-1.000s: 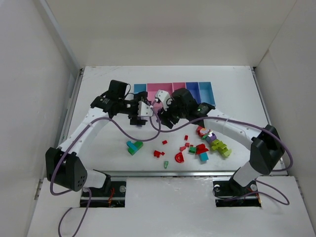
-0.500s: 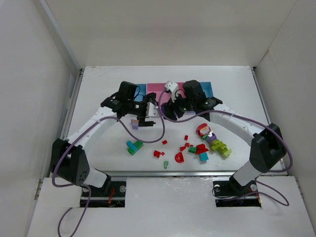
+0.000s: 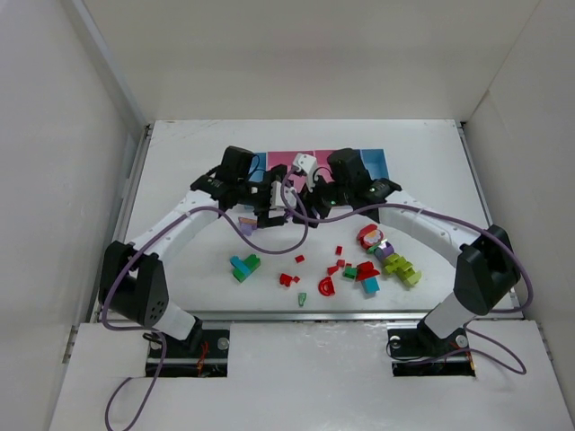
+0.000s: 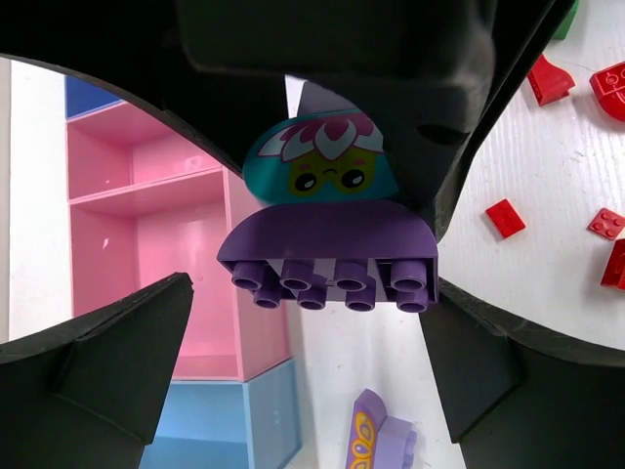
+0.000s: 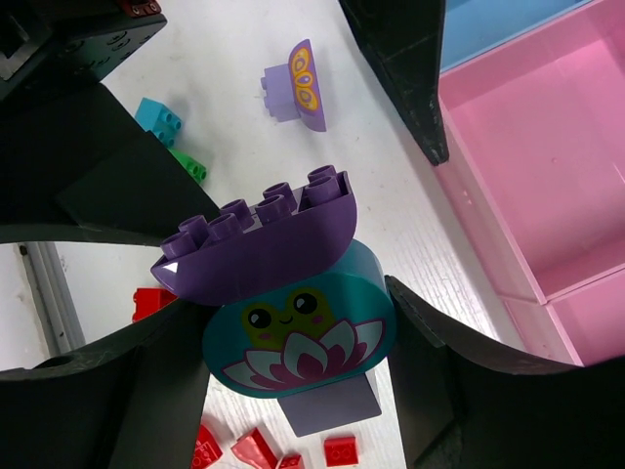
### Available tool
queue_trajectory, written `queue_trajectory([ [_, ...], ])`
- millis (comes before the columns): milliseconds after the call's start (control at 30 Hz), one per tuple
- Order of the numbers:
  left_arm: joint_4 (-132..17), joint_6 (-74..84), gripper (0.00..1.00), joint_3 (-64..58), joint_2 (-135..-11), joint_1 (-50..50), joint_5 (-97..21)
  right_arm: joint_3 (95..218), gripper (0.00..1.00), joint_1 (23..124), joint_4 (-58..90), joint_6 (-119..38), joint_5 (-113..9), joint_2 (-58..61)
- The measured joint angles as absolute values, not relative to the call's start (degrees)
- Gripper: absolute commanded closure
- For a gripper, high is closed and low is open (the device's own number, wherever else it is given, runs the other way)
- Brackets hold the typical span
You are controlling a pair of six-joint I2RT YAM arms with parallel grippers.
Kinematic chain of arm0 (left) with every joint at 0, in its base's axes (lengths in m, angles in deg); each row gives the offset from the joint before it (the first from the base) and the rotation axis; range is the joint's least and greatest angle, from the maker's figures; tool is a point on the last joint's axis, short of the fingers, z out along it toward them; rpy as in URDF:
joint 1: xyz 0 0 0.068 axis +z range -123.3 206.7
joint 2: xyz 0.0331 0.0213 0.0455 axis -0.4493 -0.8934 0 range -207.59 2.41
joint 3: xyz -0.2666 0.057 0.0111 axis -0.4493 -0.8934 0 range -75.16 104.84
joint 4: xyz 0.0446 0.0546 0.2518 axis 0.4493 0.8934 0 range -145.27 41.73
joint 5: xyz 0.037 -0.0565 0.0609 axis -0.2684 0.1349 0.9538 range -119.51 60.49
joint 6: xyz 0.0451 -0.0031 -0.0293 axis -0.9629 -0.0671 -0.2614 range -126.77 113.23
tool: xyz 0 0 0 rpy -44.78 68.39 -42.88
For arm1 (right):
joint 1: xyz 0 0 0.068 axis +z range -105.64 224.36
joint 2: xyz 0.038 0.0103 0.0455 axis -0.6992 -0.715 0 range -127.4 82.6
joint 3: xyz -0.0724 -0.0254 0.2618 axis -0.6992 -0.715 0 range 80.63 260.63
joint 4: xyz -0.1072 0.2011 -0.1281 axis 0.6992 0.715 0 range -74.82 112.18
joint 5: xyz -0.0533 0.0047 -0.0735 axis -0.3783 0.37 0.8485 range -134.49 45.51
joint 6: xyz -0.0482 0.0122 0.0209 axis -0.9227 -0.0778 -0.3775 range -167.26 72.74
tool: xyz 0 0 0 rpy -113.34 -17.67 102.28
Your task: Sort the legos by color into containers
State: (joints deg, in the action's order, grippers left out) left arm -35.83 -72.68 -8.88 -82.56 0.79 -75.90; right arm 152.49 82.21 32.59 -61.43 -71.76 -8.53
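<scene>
A glossy teal half-round lego (image 5: 303, 342), frog-and-lotus printed, is clamped by the right gripper (image 5: 293, 315). Its studded purple brick (image 5: 256, 239) is flanked by the parted jaws of the left gripper (image 4: 308, 291).

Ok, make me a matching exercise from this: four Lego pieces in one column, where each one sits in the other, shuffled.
Pieces
A. frog brick
B. butterfly piece
C. lime-yellow bricks
D. teal-and-green bricks

Places
1. on the table, left of the red pieces
2. clamped in the right gripper
3. on the table, right of the red pieces
4. on the table, beside the light blue bin

Pairs: A-2, B-4, C-3, D-1
</scene>
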Motion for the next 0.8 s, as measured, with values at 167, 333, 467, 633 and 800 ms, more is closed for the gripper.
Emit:
queue_trajectory([
  [167, -33.4, -74.5, 0.15, -7.9, -83.3, 0.8, -77.1, 152.5, 0.86, 82.3, 32.7, -62.2, -71.9, -8.5],
  [333, -31.2, -75.6, 0.17, -6.6, -84.0, 0.7, -78.2, 152.5, 0.84, 82.8, 32.7, -62.6, -71.4, -8.4],
  [467, -29.7, -76.0, 0.30, -5.9, -84.0, 0.4, -78.8, 152.5, 0.84, 83.2, 32.6, -62.7, -70.7, -8.4],
  [633, -28.0, -75.1, 0.62, -4.6, -84.8, 0.2, -78.8, 152.8, 0.84, 83.2, 32.8, -63.0, -69.4, -8.5],
  [800, -27.7, -75.0, 0.86, -4.3, -85.1, 0.2, -78.5, 153.0, 0.84, 83.2, 32.9, -62.9, -69.1, -8.8],
])
